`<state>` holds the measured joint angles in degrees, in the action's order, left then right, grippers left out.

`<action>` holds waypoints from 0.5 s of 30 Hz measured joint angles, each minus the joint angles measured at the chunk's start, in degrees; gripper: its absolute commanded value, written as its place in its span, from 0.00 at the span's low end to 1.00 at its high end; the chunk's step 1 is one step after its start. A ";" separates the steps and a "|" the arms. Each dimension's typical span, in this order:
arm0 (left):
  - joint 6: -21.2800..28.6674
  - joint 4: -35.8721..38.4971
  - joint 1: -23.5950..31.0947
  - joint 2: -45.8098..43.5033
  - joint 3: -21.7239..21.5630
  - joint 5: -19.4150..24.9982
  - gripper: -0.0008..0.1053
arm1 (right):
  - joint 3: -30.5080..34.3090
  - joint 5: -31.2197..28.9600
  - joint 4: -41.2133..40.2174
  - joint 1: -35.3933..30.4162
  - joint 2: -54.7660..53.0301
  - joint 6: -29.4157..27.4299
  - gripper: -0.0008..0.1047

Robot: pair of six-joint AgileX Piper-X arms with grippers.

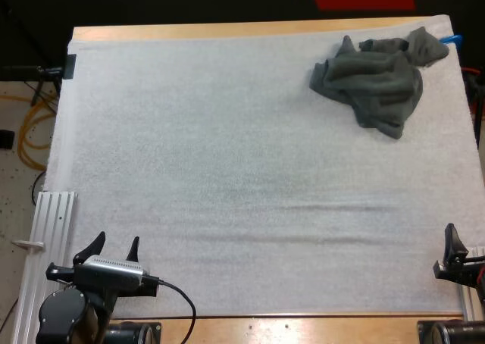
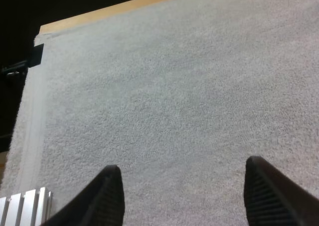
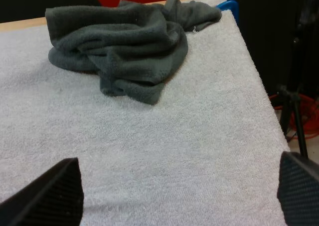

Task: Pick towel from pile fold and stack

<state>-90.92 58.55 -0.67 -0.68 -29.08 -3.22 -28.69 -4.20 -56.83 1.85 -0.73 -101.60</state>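
With left end effector (image 1: 116, 243) and right end effector (image 3: 178, 159) both released, you're at pickup: reach right for the crumpled towel (image 1: 375, 79).

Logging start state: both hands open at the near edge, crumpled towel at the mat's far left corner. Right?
No. The crumpled towel sits at the far right corner of the mat, as the high view shows. The left hand and right hand are open at the near edge.

Bright, even light — faint shadow beneath towel (image 1: 377, 82).
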 measured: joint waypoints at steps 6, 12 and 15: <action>0.00 0.00 0.00 0.00 0.00 0.00 0.49 | 0.00 0.00 0.00 0.00 0.00 0.00 0.73; 0.00 0.00 0.00 0.00 0.00 -0.04 0.49 | 0.00 0.00 0.00 0.00 0.00 0.00 0.73; 0.00 0.00 0.00 0.00 0.00 -0.06 0.49 | 0.00 -1.11 0.00 0.00 0.00 0.09 0.73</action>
<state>-90.92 58.55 -0.67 -0.68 -29.08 -3.27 -28.69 -5.31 -56.83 1.85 -0.73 -101.52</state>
